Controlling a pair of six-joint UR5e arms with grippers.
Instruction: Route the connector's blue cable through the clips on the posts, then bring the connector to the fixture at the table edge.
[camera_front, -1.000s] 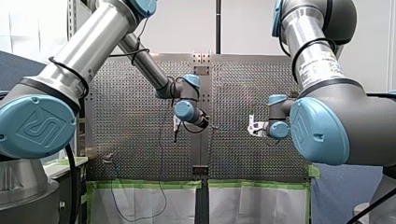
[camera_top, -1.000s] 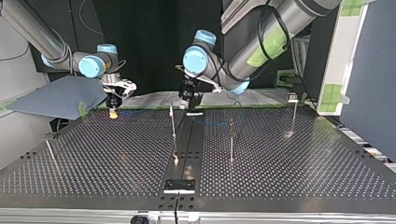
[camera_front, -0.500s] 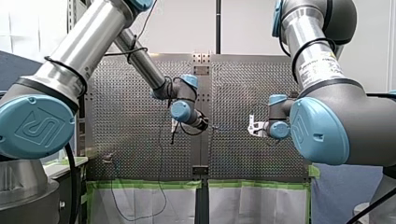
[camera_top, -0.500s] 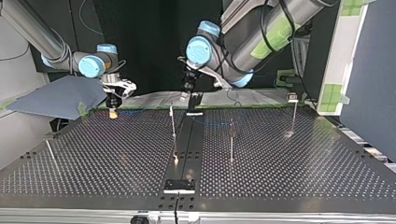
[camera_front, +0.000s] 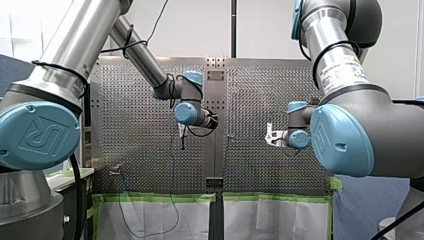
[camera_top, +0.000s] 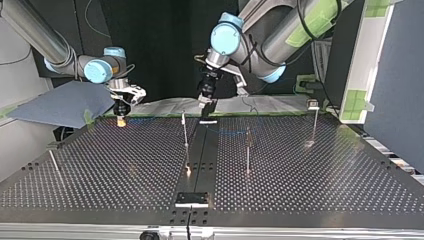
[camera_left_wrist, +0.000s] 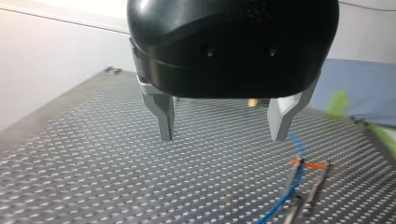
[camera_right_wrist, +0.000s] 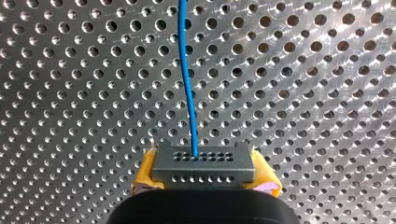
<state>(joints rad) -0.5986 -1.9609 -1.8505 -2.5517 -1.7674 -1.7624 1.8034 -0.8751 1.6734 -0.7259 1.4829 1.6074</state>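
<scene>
**Connector (camera_right_wrist: 204, 164) clamped in my right gripper (camera_top: 120, 119), my left gripper (camera_left_wrist: 222, 137) wide open**

The perforated table (camera_top: 310, 175) fills the top view, and both arms are at its far edge. My left arm (camera_top: 280, 35) reaches in to the far middle of that view, and my right arm (camera_top: 35, 35) to the far left. My left gripper hangs above the table, metal fingers (camera_left_wrist: 163, 116) spread wide, nothing between them. My right gripper points down near the far-left corner, well apart from the other. Its yellow pads (camera_right_wrist: 144, 175) are pressed on either side of the connector. Thin posts (camera_top: 247, 150) stand upright across the middle of the table. The connector is a dark block with rows of small holes, and it sits squarely between those pads. The blue cable (camera_right_wrist: 187, 70) leaves its face and runs straight ahead above the table's holes. In the left wrist view the cable runs above the table beside one finger, right by thin posts.
</scene>
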